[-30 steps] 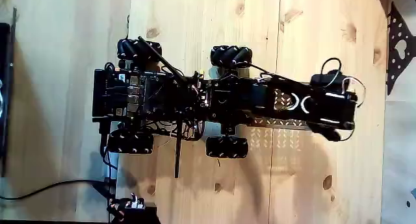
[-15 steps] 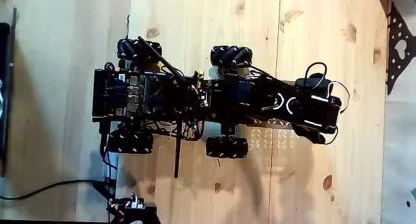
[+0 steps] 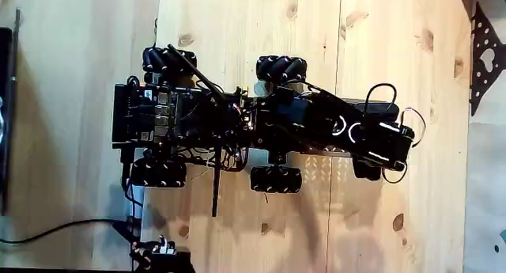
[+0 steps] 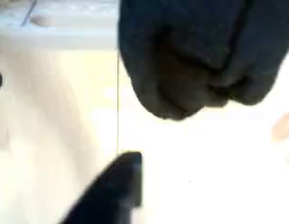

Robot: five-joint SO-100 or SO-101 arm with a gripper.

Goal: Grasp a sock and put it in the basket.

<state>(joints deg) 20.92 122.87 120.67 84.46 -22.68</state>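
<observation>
Over the last second I have watched the black arm draw back only slightly over the right part of the pale wooden worktop (image 3: pixel 237 20) toward the wheeled black robot base (image 3: pixel 205 123). In the wrist view the small black soft fabric sock (image 4: pixel 186 56) hangs bunched at the top, off the wood. The gripper (image 4: pixel 196 93) has a finger standing clear of it, though I can't tell how tightly, if at all, the gripper is clamped.
</observation>
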